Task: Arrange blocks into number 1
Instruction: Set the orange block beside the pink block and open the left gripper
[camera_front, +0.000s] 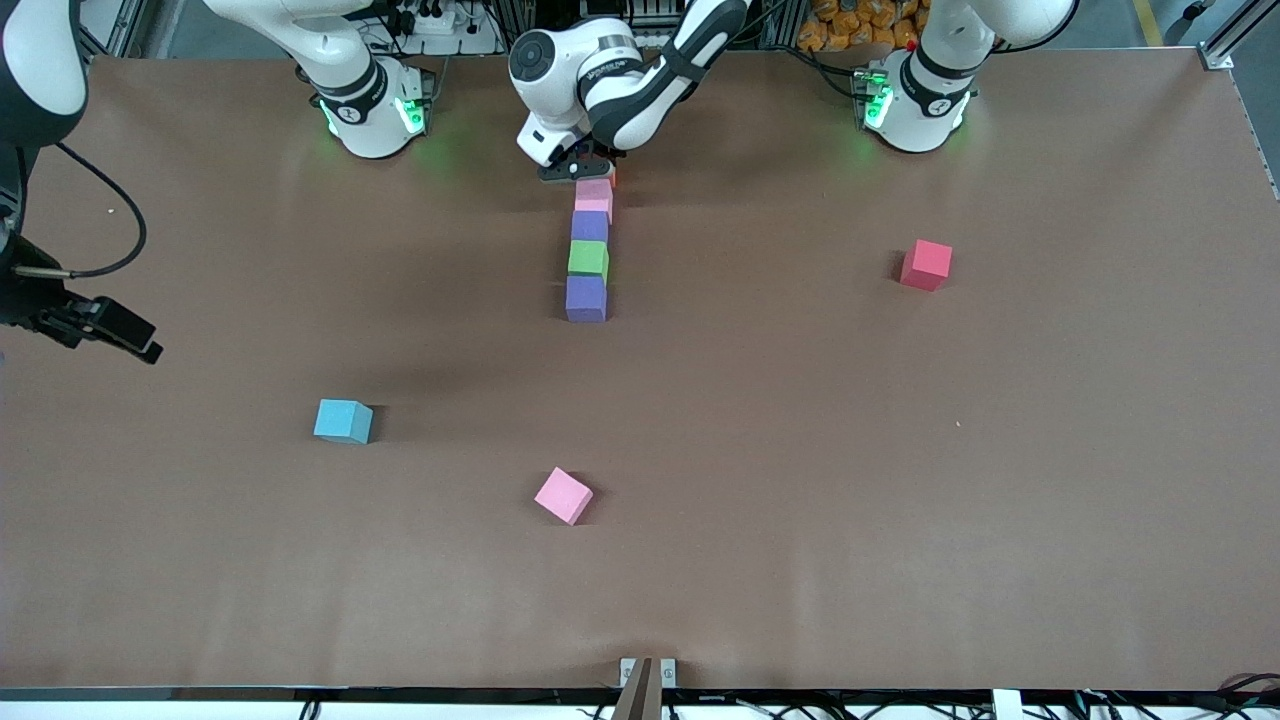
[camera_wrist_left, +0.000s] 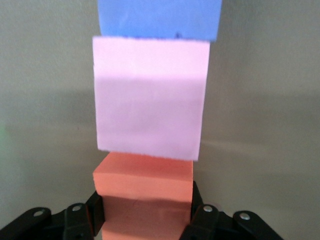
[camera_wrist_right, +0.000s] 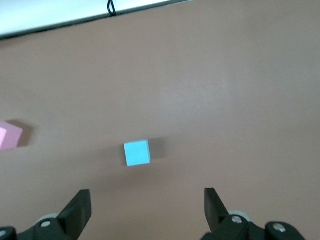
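Observation:
Four blocks lie in a straight row on the table: a pale pink one (camera_front: 593, 196) (camera_wrist_left: 150, 100), a purple one (camera_front: 590, 226) (camera_wrist_left: 160, 17), a green one (camera_front: 588, 258) and another purple one (camera_front: 586, 298), which is nearest the front camera. At the pink end of the row my left gripper (camera_front: 582, 174) (camera_wrist_left: 145, 215) is shut on the orange block (camera_front: 612, 179) (camera_wrist_left: 144, 192), which sits right against the pink block. My right gripper (camera_front: 135, 340) (camera_wrist_right: 147, 210) hangs open over the right arm's end of the table with nothing between its fingers.
A cyan cube (camera_front: 343, 420) (camera_wrist_right: 137, 152) and a loose pink cube (camera_front: 563, 495) (camera_wrist_right: 9, 135) lie nearer the front camera than the row. A red cube (camera_front: 926, 264) sits toward the left arm's end. The brown table (camera_front: 900, 480) stretches wide around them.

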